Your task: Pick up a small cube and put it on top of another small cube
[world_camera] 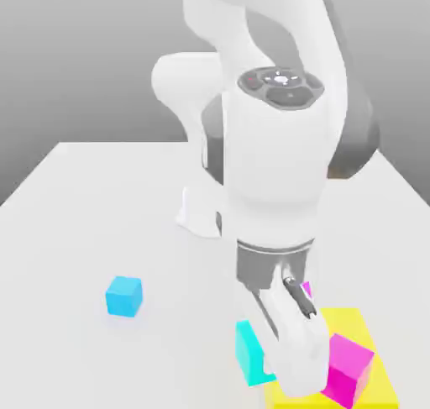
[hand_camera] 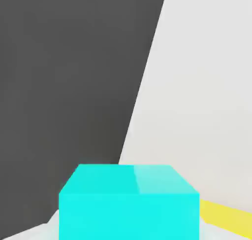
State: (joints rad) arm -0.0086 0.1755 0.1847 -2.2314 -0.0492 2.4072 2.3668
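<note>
A cyan cube (world_camera: 249, 353) is clamped in the closed gripper (world_camera: 285, 374) beside the magenta cube (world_camera: 348, 367) (a blue cube (world_camera: 124, 296) lies well apart).

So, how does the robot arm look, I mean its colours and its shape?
The arm is glossy white with thick, rounded segments. Dark grey bands show at the joints, one on the exterior view's right side and one ringed just above the claw. On top of the wrist sits a dark oval panel with small light buttons. The claw body is white and blocky. No cables are visible.
</note>
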